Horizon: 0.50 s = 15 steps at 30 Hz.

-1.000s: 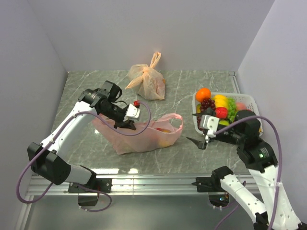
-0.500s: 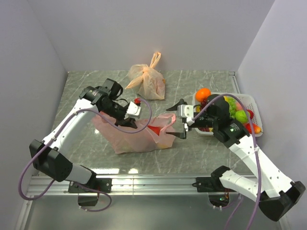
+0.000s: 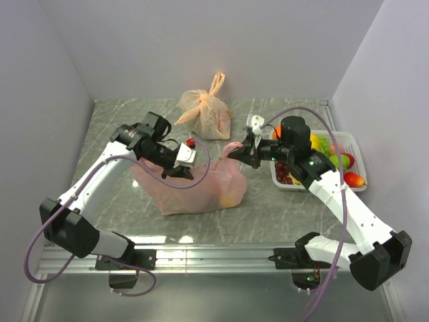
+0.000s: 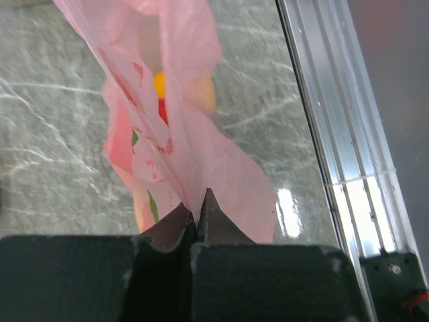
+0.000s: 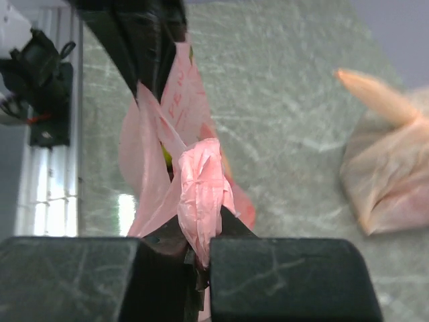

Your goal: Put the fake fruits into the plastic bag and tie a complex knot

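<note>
The pink-red plastic bag [image 3: 201, 186] lies mid-table, pulled taut between both grippers. My left gripper [image 3: 181, 172] is shut on its left edge; in the left wrist view the film runs between the pinched tips [image 4: 197, 212]. My right gripper [image 3: 236, 151] is shut on the bunched right handle [image 5: 201, 188], held up off the table. A yellow fake fruit [image 3: 228, 200] shows through the film, also glimpsed as a yellow fruit [image 4: 159, 84]. More fake fruits [image 3: 337, 161] sit in the basket. No knot is in view on the bag.
A white basket [image 3: 350, 139] stands at the right under my right arm, with an orange [image 3: 277, 131] at its far left corner. A pale orange tied bag [image 3: 206, 113] sits at the back. The aluminium rail [image 3: 214, 255] runs along the near edge.
My right arm swung left from beside the basket to the bag, and its jaws went from open to shut on the right handle, lifting it. The left gripper kept its hold.
</note>
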Tool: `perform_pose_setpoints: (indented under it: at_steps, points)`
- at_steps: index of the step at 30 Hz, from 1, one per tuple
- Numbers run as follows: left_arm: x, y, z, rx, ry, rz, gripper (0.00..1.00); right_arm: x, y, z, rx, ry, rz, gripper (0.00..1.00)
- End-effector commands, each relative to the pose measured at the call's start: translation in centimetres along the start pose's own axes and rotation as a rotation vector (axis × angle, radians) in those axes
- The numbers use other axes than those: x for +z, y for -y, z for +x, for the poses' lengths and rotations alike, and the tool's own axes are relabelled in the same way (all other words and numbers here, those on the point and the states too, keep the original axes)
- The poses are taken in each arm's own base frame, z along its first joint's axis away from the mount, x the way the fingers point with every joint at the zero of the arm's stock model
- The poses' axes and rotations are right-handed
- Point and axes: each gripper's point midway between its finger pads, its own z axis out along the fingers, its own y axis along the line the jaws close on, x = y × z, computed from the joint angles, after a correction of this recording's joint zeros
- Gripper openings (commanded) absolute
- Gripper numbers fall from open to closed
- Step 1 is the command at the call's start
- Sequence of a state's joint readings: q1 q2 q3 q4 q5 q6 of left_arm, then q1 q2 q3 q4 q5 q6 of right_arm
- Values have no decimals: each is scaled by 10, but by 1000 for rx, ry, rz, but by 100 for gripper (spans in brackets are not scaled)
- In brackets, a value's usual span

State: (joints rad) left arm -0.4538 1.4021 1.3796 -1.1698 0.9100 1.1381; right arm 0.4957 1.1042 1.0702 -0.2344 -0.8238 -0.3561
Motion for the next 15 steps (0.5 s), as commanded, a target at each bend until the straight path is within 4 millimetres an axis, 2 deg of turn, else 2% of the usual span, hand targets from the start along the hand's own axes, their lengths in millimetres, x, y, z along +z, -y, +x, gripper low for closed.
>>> perform_pose_setpoints:
  at_steps: [1,3,6,8,9,10,11,12,14,15]
  points:
    - [-10,2,-11,-14,59,-39,0,-18,28,-10,229,-22,127,0]
    - [-11,-2,-12,-47,80,-58,1,-25,30,-4,334,-42,138,0]
    - [-11,-12,-14,-89,102,-93,1,-26,17,-2,515,-34,123,0]
    - [-11,-16,-15,-113,120,-112,1,-27,11,-5,549,-12,113,1]
    - [-11,-16,-17,-128,127,-112,1,-27,7,-3,547,-11,99,13]
    - [-10,-15,-19,-132,137,-102,0,-30,2,-6,528,-4,84,43]
    - [-10,-16,-20,-135,139,-97,0,-32,0,-7,509,-1,81,57]
    - [-10,-16,-20,-130,137,-91,0,-34,-1,-3,471,-11,85,81]
    - [-10,-14,-21,-142,138,-69,1,-42,-6,-7,397,6,102,90]
    - [-10,-14,-22,-136,138,-64,1,-43,-6,-2,325,12,106,93]
